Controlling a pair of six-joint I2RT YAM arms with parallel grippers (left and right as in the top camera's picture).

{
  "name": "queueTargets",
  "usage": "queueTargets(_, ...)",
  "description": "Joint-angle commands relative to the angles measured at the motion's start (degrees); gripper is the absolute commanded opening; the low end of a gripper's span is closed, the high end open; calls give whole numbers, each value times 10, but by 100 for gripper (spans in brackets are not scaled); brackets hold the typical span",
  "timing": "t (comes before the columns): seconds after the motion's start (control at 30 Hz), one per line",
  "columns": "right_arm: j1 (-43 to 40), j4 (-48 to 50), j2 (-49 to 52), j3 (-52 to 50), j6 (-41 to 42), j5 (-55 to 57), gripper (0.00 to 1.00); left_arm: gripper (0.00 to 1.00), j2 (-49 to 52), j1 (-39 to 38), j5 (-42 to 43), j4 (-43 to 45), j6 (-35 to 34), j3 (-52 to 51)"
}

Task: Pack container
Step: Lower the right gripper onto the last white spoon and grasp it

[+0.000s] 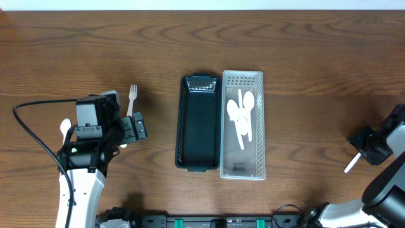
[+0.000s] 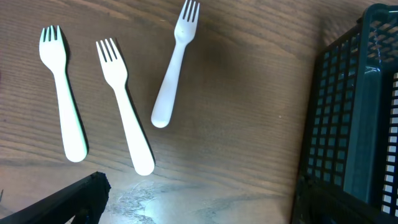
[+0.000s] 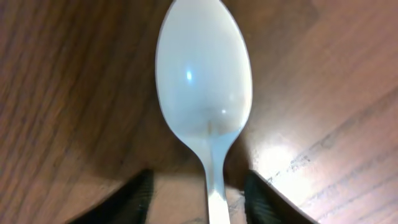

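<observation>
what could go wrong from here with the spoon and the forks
1. The white spoon has a thin handle lying between the right gripper fingers with gaps on both sides. Closing off-centre could make it pivot or slip.
2. The three white forks lie close together, so the left gripper may nudge a neighbour when picking one.
3. The dark green basket wall is close by and could be clipped.

Place: robotics lab bench (a test setup, by its look)
Surface: plain wood-grain table (image 1: 316,69)
Rig: left arm (image 1: 81,187) and right arm (image 1: 387,183) mounted at near edge
Wiring: loose black cable (image 1: 30,134)
</observation>
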Motion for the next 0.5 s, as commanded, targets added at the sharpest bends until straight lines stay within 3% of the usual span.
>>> queueTargets(0.0,-5,-1,8,-18,0,-4,36,98,3,3,6,0,-3,13)
queueTargets(0.3,-5,2,8,-18,10,-8,1,98,3,3,6,0,-3,13)
queueTargets(0.47,2,0,2,-14,26,-30,1,98,3,3,6,0,-3,13)
